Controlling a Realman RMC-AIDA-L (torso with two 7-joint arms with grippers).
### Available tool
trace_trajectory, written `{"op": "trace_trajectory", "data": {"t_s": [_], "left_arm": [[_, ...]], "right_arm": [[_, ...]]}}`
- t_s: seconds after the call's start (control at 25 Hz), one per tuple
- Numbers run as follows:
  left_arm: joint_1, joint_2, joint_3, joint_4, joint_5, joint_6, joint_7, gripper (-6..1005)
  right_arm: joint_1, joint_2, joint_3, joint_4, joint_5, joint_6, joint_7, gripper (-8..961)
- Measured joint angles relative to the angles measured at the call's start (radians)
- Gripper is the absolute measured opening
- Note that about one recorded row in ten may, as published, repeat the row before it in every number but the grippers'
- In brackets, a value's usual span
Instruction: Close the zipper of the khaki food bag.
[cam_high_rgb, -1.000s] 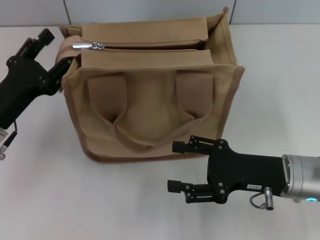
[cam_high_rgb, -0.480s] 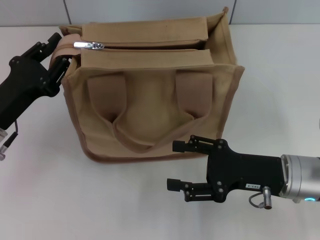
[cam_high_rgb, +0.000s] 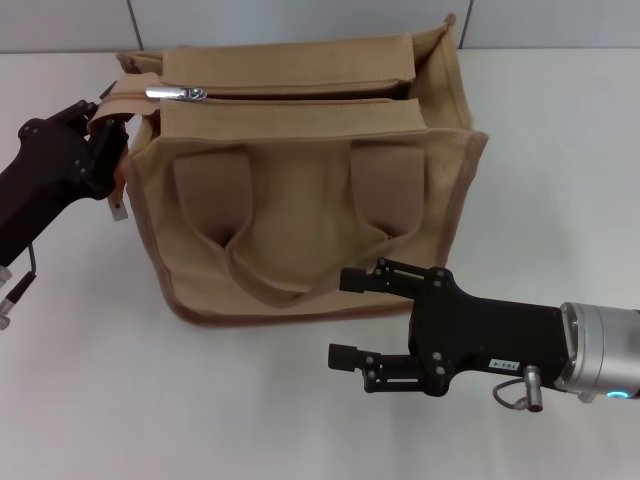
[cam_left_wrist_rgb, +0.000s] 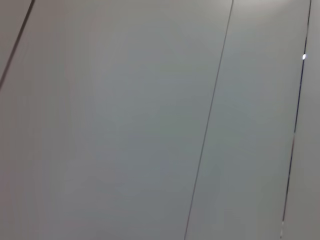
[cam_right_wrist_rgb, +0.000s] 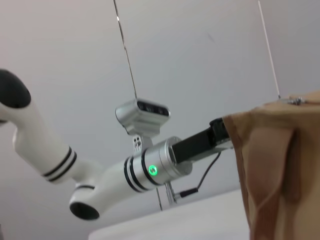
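Note:
The khaki food bag (cam_high_rgb: 300, 200) stands in the middle of the white table in the head view, handles folded down on its front. The zipper's silver slider (cam_high_rgb: 176, 93) sits at the left end of the track (cam_high_rgb: 300, 97) between the top flaps. My left gripper (cam_high_rgb: 108, 120) is at the bag's upper left corner, shut on the tan end tab (cam_high_rgb: 118, 92) beside the slider. My right gripper (cam_high_rgb: 350, 317) is open and empty, low in front of the bag, not touching it. The right wrist view shows the bag's edge (cam_right_wrist_rgb: 270, 170) and my left arm (cam_right_wrist_rgb: 155, 167) against it.
The white table (cam_high_rgb: 560, 150) extends to the right of and in front of the bag. A small tag (cam_high_rgb: 118, 210) hangs below the left gripper. The left wrist view shows only grey wall panels (cam_left_wrist_rgb: 150, 125).
My left gripper moved in from the left and closed on the bag's end tab, lifting it slightly. My right gripper shifted a little to the left.

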Motion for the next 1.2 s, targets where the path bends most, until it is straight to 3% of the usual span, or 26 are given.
{"op": "trace_trajectory", "data": {"t_s": [0.24,0.48,0.84,1.2], "left_arm": [[-0.01,-0.001,0.01,0.017,0.005,0.098,-0.013,29],[-0.048,-0.003,0.013,0.022,0.004,0.1,-0.027,22],[-0.093,-0.005,0.009,0.012,0.003,0.094,-0.025,23],[-0.125,-0.008,0.004,-0.012,-0.001,0.104,-0.015,23]], "right_arm": [[-0.005,-0.002,0.002,0.0,0.031,-0.07,-0.034,810],[-0.005,-0.003,0.004,-0.001,0.077,-0.13,-0.011,805],[0.032,-0.006,0.004,-0.092,0.264,-0.164,0.401,799],[0.114,-0.003,0.001,-0.095,0.31,-0.095,0.496,792]]}}
